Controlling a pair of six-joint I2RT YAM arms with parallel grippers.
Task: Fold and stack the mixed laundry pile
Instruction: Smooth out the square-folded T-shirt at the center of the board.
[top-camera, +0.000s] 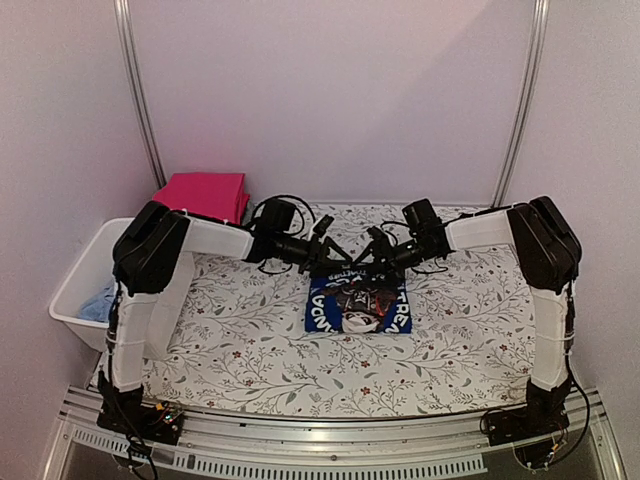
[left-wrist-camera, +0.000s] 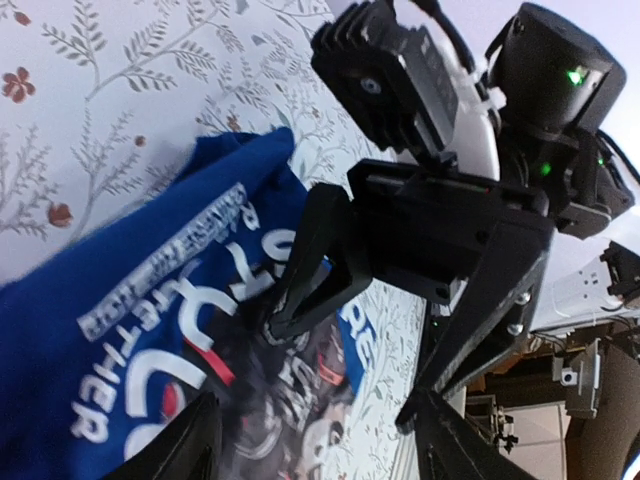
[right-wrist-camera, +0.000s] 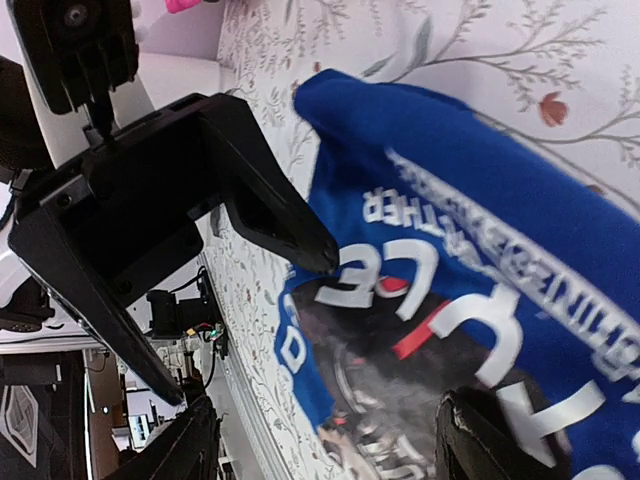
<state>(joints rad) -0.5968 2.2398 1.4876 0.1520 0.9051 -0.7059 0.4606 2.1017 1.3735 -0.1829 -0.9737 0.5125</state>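
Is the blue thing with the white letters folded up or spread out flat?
Folded. The blue garment lies on the table as a small tidy rectangle, print facing up, with no sleeves sticking out.

A royal-blue garment with white lettering (top-camera: 357, 305) lay folded into a flat, roughly square packet at the middle of the floral-patterned table (top-camera: 250, 350), its print and dark graphic facing up. A pink-red garment (top-camera: 203, 194) sat folded flat at the far left corner. A crumpled pale-blue cloth (top-camera: 98, 303) lay inside the white basket (top-camera: 72, 280) at the left edge.
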